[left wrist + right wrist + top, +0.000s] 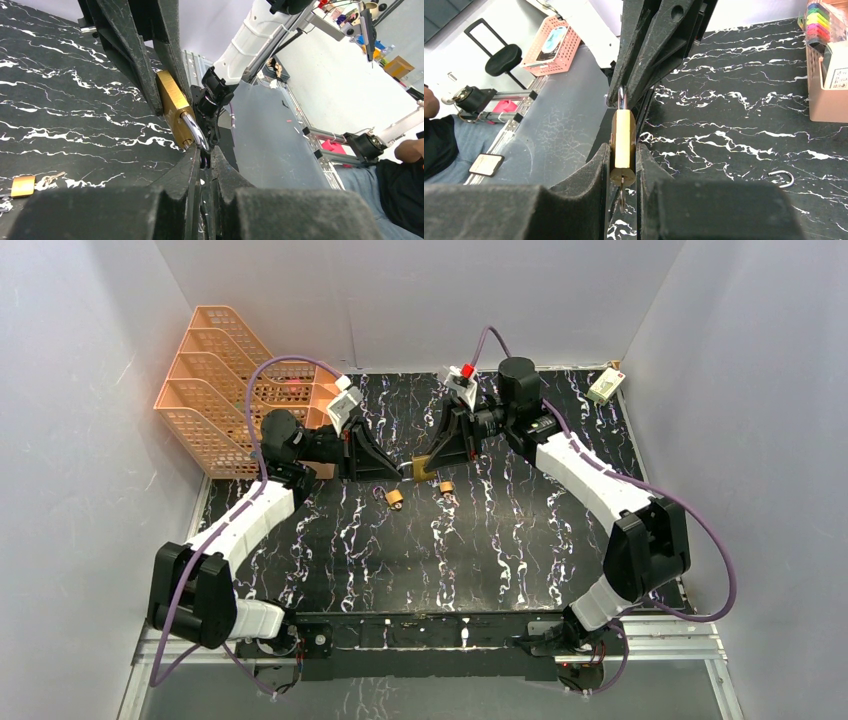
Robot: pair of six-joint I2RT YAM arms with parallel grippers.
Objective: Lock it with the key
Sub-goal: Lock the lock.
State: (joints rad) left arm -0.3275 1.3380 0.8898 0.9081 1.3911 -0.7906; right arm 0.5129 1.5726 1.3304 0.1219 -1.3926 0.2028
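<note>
Starting at your left fingers [187, 172]: they are pressed almost together, and the silver shackle [195, 131] runs down into the slit between them, so your left gripper [204, 165] has it pinched. You cannot see the shackle's lower end; the pads swallow it.

Your right fingers [596, 170] stand a little apart, clamped on the flat sides of the brass padlock [623, 135], which sits upright in your right gripper [623, 152]. What looks like the key [622, 192] hangs from the underside, half lost in the dark gap, so you cannot tell how deep it sits in the keyhole. Nor can you tell whether the shackle is pushed home.

From above, both grippers meet tip to tip over the middle of the far half of the table [500, 550], and most of the brass padlock shows between them.

Two small padlocks [395, 498] lie just in front of that meeting point. The shackle [781, 178] of one of them lies open on the marbled surface. Orange trays [225, 380] stand at the far left, partly cut off by the left arm.
</note>
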